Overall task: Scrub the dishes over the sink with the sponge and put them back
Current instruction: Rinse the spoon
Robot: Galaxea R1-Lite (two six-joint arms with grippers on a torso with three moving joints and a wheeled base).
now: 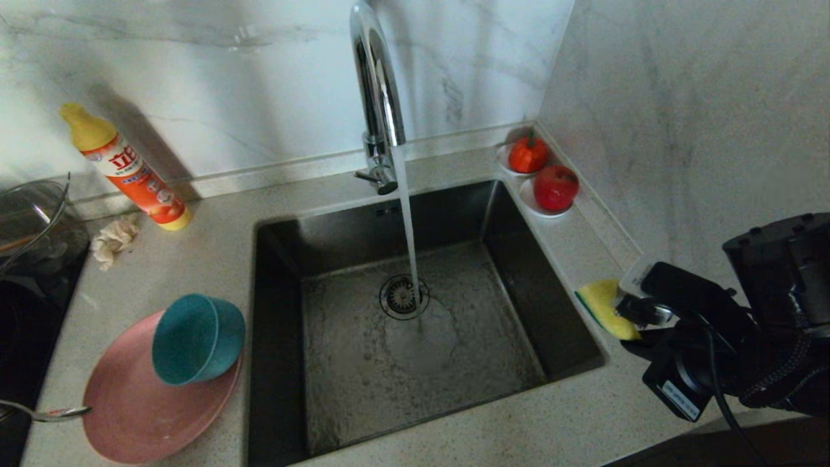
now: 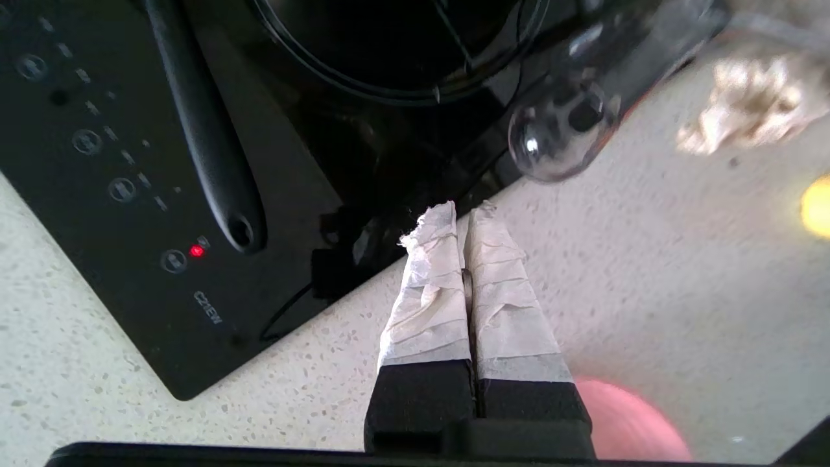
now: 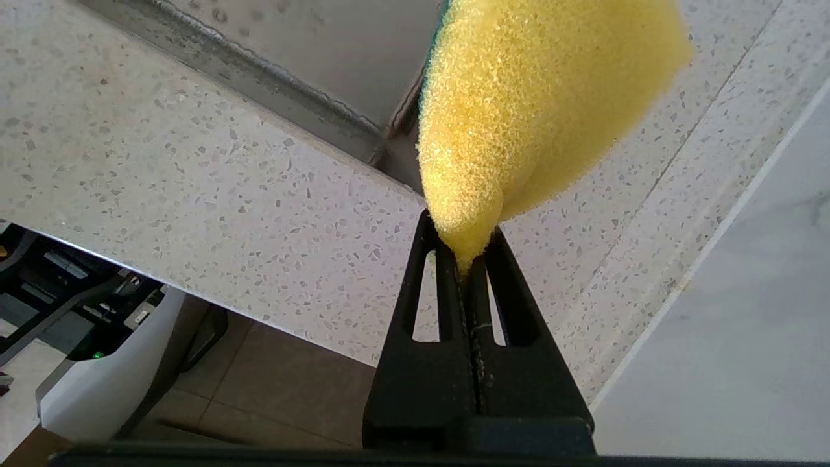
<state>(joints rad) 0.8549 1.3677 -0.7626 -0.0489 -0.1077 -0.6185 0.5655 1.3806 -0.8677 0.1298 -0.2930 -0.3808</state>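
While my right gripper (image 3: 468,256) pinches the sponge (image 3: 532,104) beside the sink (image 1: 570,337), my left gripper (image 2: 462,217) hangs closed on the spoon, near the plate (image 2: 629,421).

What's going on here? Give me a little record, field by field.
tap: running into the sink
right gripper: shut on the sponge, at the sink's right rim
left gripper: shut on the spoon, over the counter by the stove
plate: left of sink, bowl tipped on it
spoon: at the plate's left edge
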